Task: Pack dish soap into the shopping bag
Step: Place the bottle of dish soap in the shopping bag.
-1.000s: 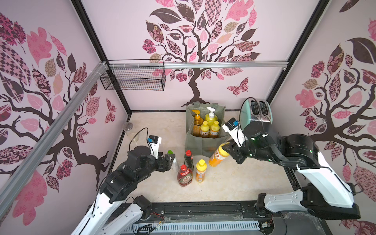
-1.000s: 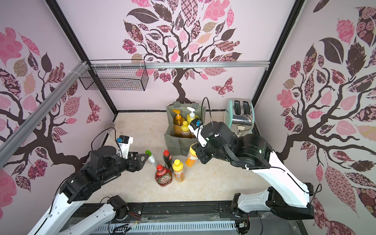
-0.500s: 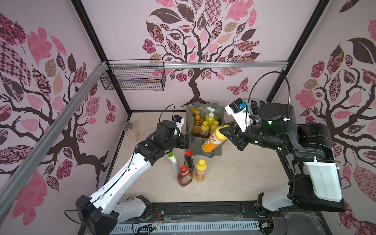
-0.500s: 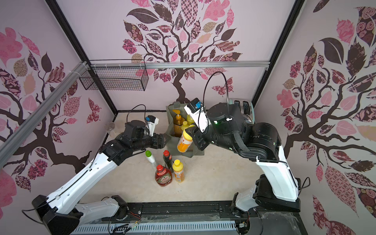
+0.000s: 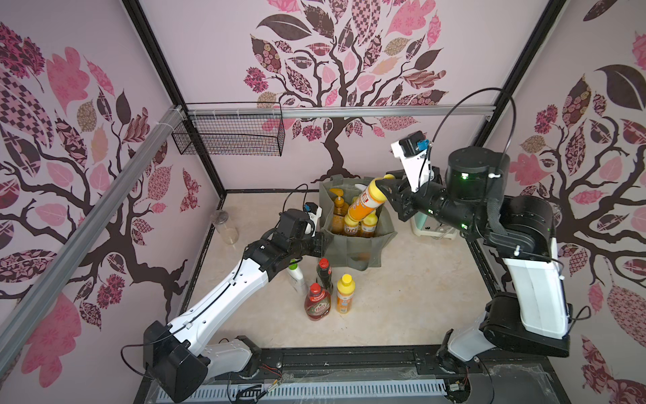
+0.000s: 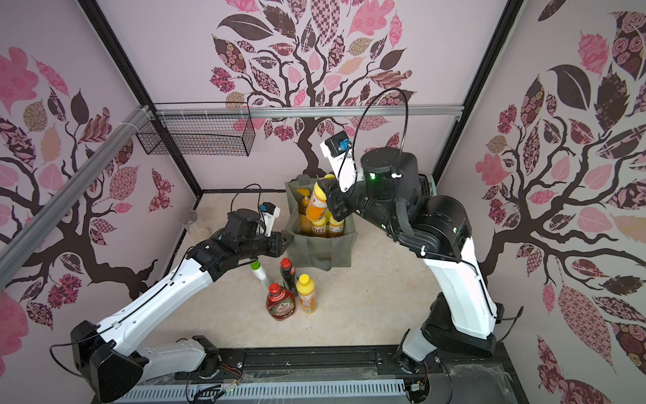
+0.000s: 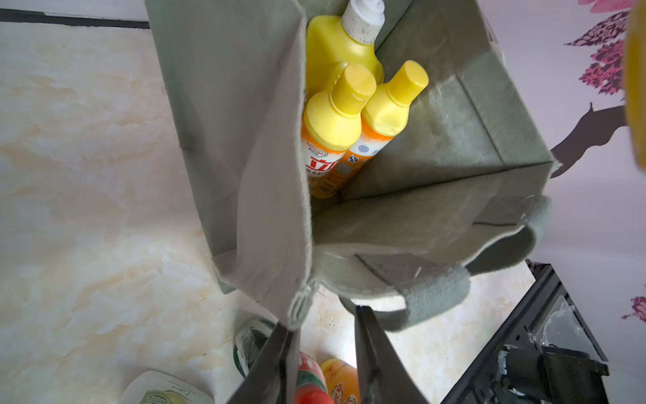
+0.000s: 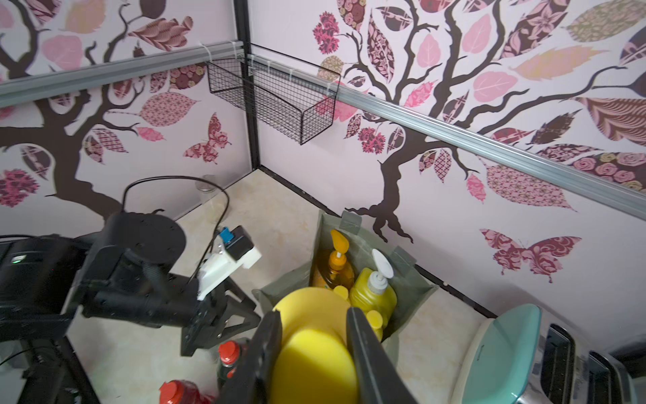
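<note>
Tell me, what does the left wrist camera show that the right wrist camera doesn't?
Only the left wrist: the hanging strap handle of the shopping bag, and a white bottle. Only the right wrist: the wire basket, toaster, glass jar, orange pump bottle, and the right gripper clamped on a yellow-topped bottle. Both: the bag, the left gripper at its corner, the yellow pump bottle, two small yellow-capped bottles inside, and a red cap on the table.

The grey-green shopping bag [image 5: 353,250] stands open, four soap bottles [image 7: 332,129] inside (two with pumps); an orange bottle [image 5: 365,208] hangs tilted above it, four other bottles [image 5: 344,295] are on the floor near it.
</note>
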